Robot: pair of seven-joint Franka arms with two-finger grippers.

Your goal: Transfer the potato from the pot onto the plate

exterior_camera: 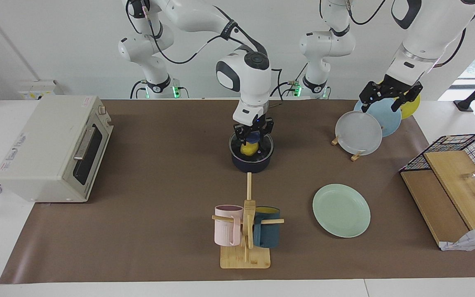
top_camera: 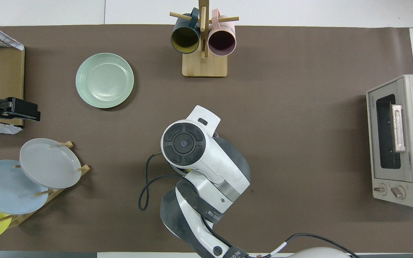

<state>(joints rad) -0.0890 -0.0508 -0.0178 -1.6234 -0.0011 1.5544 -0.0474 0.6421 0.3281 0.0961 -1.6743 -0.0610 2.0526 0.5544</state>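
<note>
**Right now: right gripper closing on the knob of the pot's lid**

Right now the right gripper (exterior_camera: 252,139) is reaching straight down to the lid on the pot (exterior_camera: 252,161), and its two fingers are pressing in against the lid's blue knob from either side, gripping it. The potato is sitting under the glass lid, inside the pot's rim, its yellow body showing just below the gripper. Whether it is resting on the pot's bottom cannot be told. From overhead, the right arm's wrist is covering the pot almost entirely, so the potato is not showing there.

The plate (exterior_camera: 341,210) is lying flat on the brown mat, farther from the robots than the pot and toward the left arm's end of the table, well apart from the pot. A mug stand (exterior_camera: 245,231) is standing farther from the robots than the pot, beside the plate.

The left gripper (exterior_camera: 390,96) is waiting with its jaws spread wide and nothing between them, hanging over the plate rack (exterior_camera: 359,134), well apart from the pot.
</note>
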